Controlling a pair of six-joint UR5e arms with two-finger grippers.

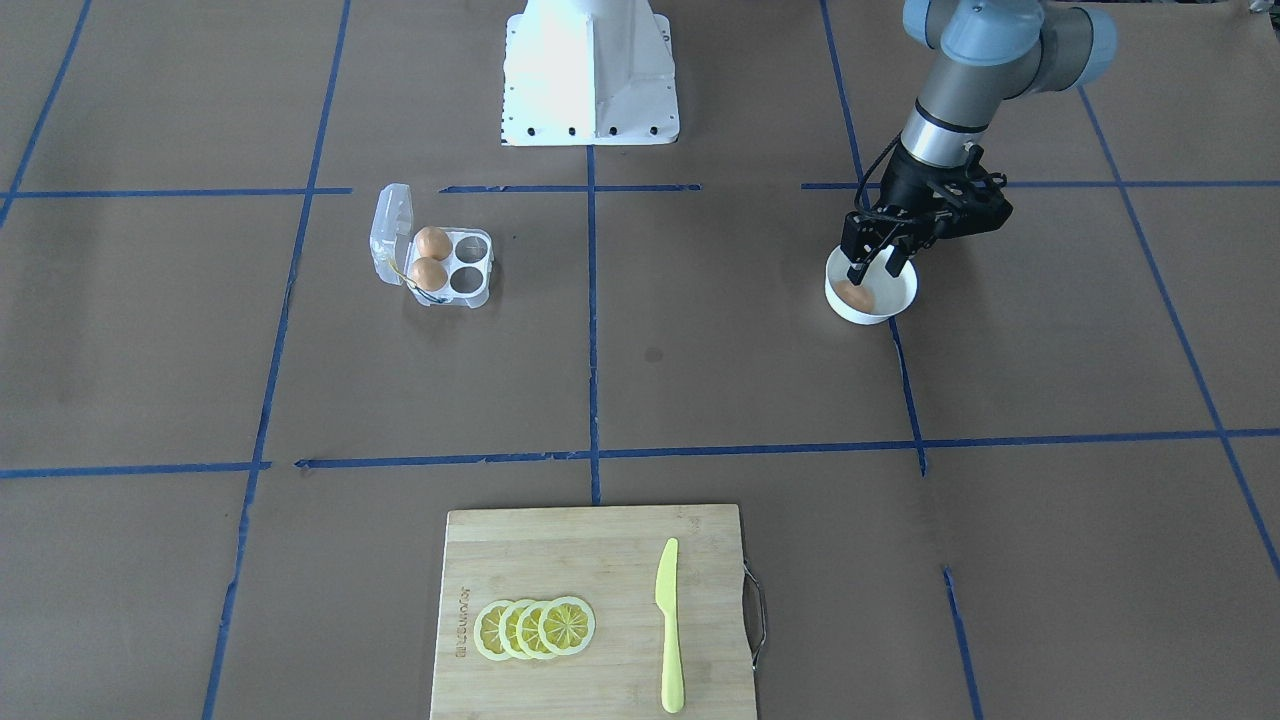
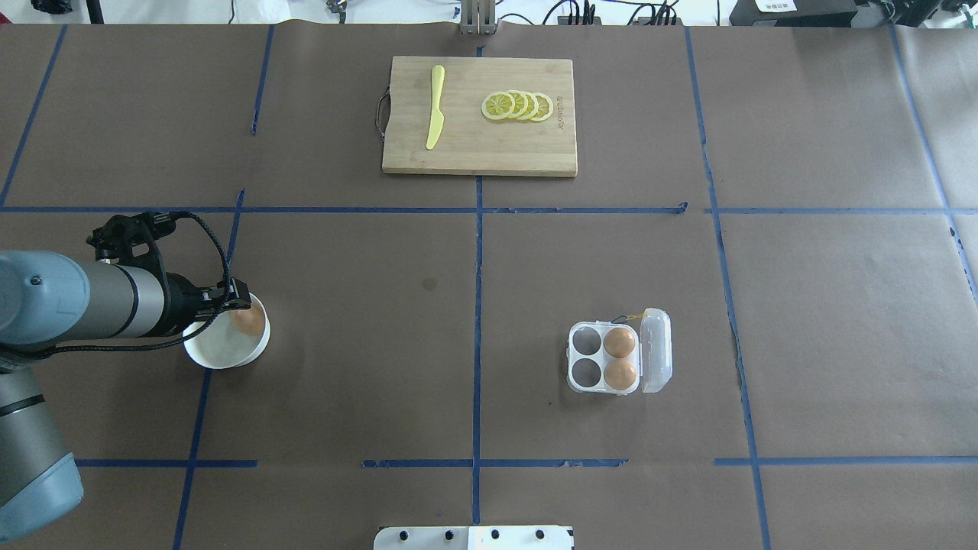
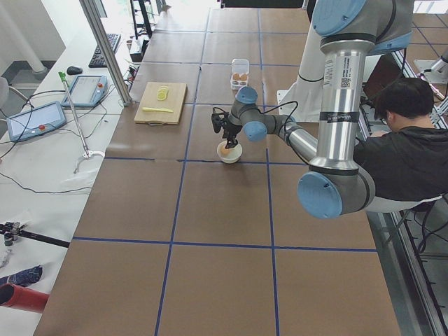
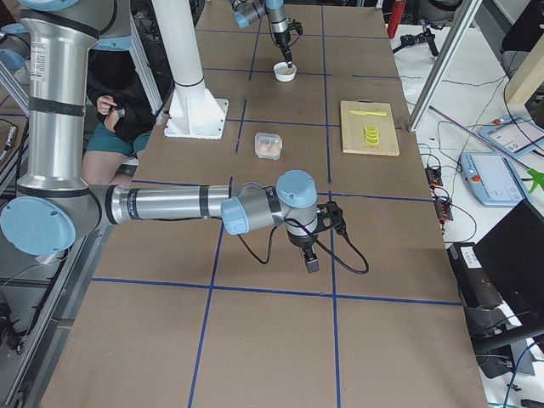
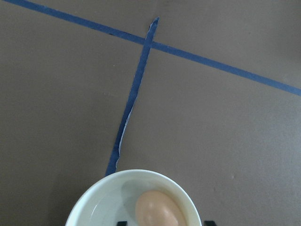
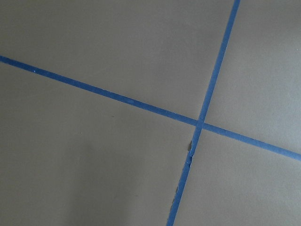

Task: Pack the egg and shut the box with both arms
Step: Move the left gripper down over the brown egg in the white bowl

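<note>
small smooth orange-brown egg (image 5: 157, 209) in round white bowl (image 5: 106, 202), probably fragile, slippery: pinch midsection softly; black left gripper (image 1: 872, 275) spread apart.

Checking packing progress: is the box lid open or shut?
Open. The lid is swung back beside the box, two eggs and two empty cells uncovered.

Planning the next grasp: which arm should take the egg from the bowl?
Left. The left gripper hangs open over the white bowl, straddling the egg. The right gripper is far across the table from it.
</note>
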